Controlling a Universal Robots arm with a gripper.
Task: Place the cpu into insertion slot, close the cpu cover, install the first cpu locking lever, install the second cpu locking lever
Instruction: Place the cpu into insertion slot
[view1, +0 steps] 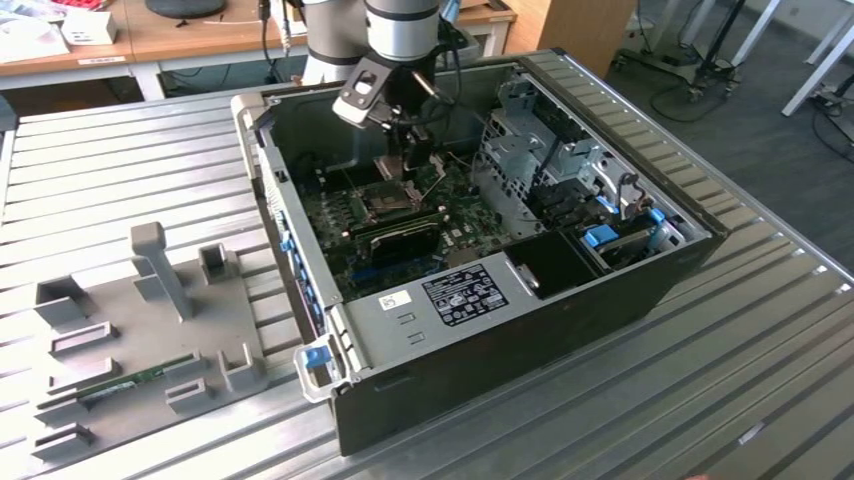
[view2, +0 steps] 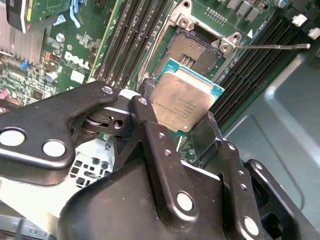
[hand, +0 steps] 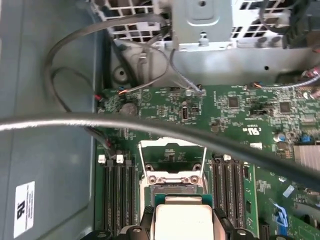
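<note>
My gripper (view1: 410, 160) reaches down into the open computer case and is shut on the cpu (view2: 182, 100), a flat square chip with a dull metal top held by two opposite edges between the black fingers (view2: 145, 112). In the first wrist view the cpu (hand: 182, 220) hangs tilted just above the near edge of the insertion slot (hand: 172, 190), apart from it. The slot (view2: 195, 47) lies bare, dark with a silvery rim, on the green board (view1: 384, 200). The cpu cover (hand: 172, 150) stands swung up at the slot's far side. A thin wire locking lever (view2: 270, 46) sticks out beside the slot.
Long black memory slots (hand: 117, 200) flank the socket on both sides. A thick grey cable (hand: 150, 125) crosses in front of the first wrist camera, and loose wires (hand: 75, 45) lie by the case wall. A grey fixture plate (view1: 147, 330) with a green memory stick (view1: 127, 385) lies at the exterior view's left.
</note>
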